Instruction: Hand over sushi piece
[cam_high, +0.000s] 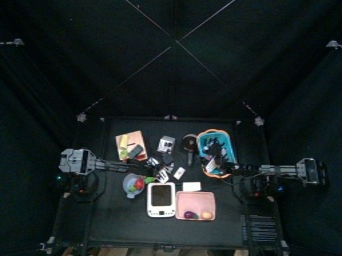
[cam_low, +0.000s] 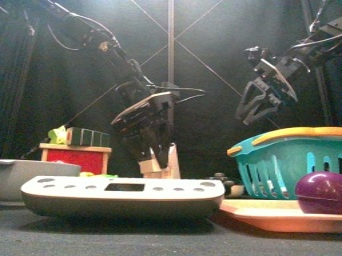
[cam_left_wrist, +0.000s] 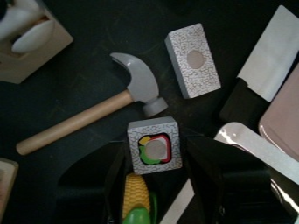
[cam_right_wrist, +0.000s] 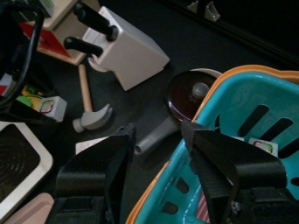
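Black table (cam_left_wrist: 70, 87), sushi piece (cam_left_wrist: 156, 149) flat, filling up, long axis toward hammer (cam_left_wrist: 100, 101), left pincer shut on it, right pincer wide

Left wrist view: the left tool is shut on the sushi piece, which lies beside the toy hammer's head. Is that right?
Yes. The left tool is shut on the sushi piece, its jaws holding it from either side, as the left wrist view shows. The sushi piece does lie beside the toy hammer head.
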